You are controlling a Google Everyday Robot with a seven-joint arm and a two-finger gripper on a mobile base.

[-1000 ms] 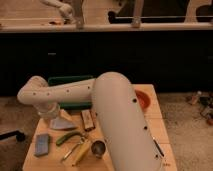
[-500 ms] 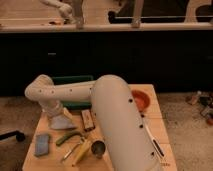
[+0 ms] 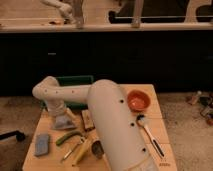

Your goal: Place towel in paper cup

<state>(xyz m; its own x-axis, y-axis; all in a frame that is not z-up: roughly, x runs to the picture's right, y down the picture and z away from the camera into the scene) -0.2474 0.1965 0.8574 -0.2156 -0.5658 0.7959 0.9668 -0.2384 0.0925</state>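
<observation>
The white robot arm's gripper is low over the flat, pale grey-blue square cloth towel, its hold impossible to tell; a shallow pinch might let the soft cloth slip free.

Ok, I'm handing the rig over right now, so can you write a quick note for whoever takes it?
Gripper: low over the left part of the table, right at the towel; no grasp can be confirmed.
Towel: appears to lie on the table in front of the green bin.
Paper cup: not visible, possibly hidden behind the arm.
Done: gripper is at the towel.
Left: grasp, lift, locate the paper cup, put the towel in.
Caution: the metal cup at the front is not the target.
</observation>
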